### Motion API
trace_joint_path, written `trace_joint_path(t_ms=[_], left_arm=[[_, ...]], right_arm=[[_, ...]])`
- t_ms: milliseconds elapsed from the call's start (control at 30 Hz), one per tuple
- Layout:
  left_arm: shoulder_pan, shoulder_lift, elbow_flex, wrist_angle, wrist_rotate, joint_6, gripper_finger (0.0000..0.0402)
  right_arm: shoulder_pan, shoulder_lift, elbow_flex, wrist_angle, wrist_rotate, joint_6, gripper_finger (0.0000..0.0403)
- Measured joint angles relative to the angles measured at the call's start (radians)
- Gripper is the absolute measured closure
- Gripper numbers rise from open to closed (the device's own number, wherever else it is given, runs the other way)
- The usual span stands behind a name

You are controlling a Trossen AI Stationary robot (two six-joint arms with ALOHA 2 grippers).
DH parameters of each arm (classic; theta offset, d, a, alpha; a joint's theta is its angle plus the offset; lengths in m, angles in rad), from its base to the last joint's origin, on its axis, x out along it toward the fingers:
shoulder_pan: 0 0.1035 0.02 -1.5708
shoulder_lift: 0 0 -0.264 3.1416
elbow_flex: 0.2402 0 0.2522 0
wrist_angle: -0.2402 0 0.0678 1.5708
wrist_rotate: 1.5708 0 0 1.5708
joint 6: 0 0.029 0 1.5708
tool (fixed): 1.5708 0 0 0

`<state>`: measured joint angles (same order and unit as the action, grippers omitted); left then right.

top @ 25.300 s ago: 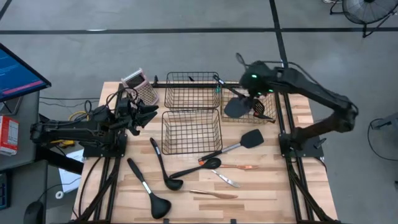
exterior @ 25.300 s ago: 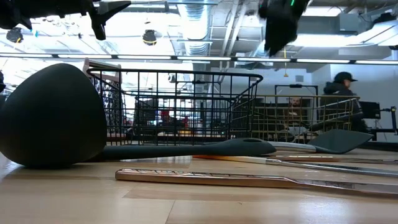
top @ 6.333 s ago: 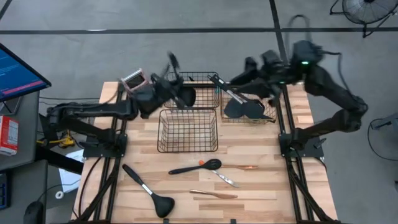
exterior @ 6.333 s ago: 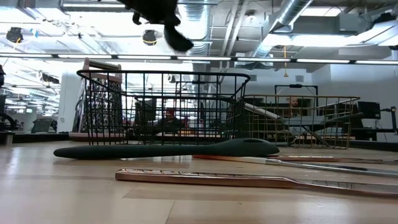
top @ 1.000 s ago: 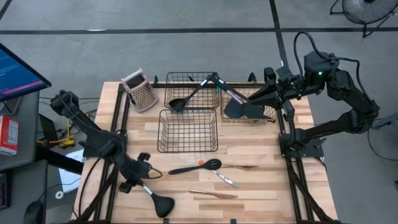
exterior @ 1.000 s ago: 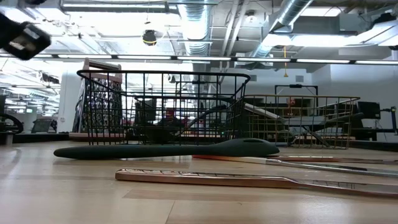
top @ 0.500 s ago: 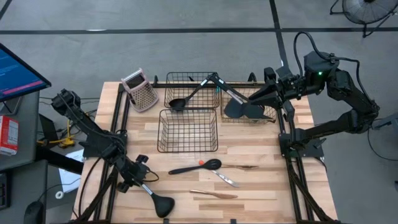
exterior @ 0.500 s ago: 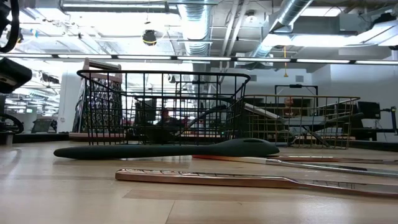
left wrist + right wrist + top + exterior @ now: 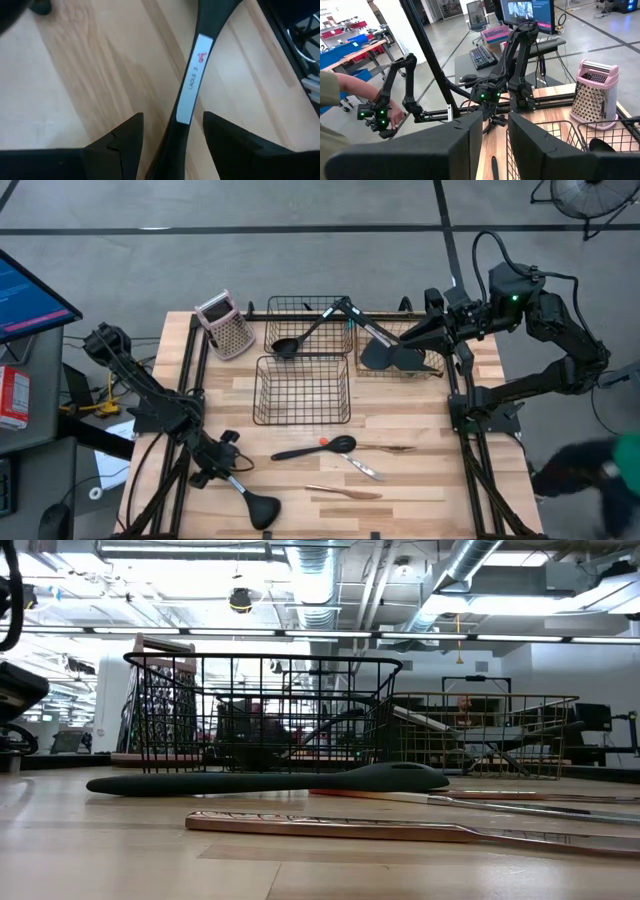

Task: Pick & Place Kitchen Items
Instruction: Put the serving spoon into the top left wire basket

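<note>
A black ladle (image 9: 256, 505) lies flat on the wooden table near its near-left corner. Its handle carries a white label (image 9: 192, 82). My left gripper (image 9: 172, 125) stands open low over that handle, one finger on either side, apart from it. The high view shows this gripper (image 9: 220, 470) at the handle's free end. My right gripper (image 9: 428, 332) hangs high above the gold wire basket (image 9: 400, 350); its fingers stand a little apart, open with nothing between them (image 9: 495, 145). A black spoon (image 9: 315, 448) and thin copper pieces (image 9: 345, 492) lie flat near the front.
A black wire basket (image 9: 302, 390) stands mid-table. Behind it, another black basket (image 9: 308, 328) holds a ladle, and the gold basket holds black spatulas. A pink-topped grater (image 9: 225, 325) stands at the far left. A person blurs past the table's near right (image 9: 590, 470).
My left gripper has come down toward the ladle's handle near the table's near-left corner, and now stands low over it. The ladle has stayed where it was, but another ladle and a spatula have gone from the table into baskets.
</note>
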<state>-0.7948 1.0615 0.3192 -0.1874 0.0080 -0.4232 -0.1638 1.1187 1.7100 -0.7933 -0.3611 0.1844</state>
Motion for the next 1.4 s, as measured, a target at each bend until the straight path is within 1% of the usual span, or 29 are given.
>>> trace_joint_path(t_ms=[200,300,500,600,800,833,1033,1167,1400], left_arm=[[-0.023,0.005,-0.024,0.020,0.000,0.010,0.0213],[-0.029,0.036,-0.036,0.020,0.000,0.049,0.0213],[-0.029,0.114,-0.034,0.055,-0.003,0.053,0.0220],[-0.029,0.132,-0.034,0.063,-0.011,0.054,0.0246],[-0.029,0.134,-0.034,0.088,-0.009,0.028,0.0339],[-0.028,0.134,-0.031,0.092,-0.008,0.019,0.0350],[-0.002,0.139,0.000,0.085,0.000,-0.014,0.0350],[0.004,0.140,0.028,0.086,0.000,-0.063,0.0350],[0.004,0.139,0.130,0.103,0.009,-0.139,0.0350]], right_arm=[[0.000,0.000,0.000,0.000,0.000,0.000,0.0310],[0.000,0.000,0.000,0.000,0.000,0.000,0.0310],[0.000,0.000,0.000,0.000,0.000,0.024,0.0310],[0.000,0.000,0.000,0.000,0.000,0.026,0.0310],[0.000,0.000,0.000,0.000,0.000,0.026,0.0310],[0.000,0.000,0.000,0.000,0.000,0.026,0.0310],[0.000,0.000,0.000,0.000,0.000,0.020,0.0310],[0.000,0.000,0.000,0.000,0.000,0.019,0.0310],[0.000,0.000,0.000,0.000,0.000,0.018,0.0310]])
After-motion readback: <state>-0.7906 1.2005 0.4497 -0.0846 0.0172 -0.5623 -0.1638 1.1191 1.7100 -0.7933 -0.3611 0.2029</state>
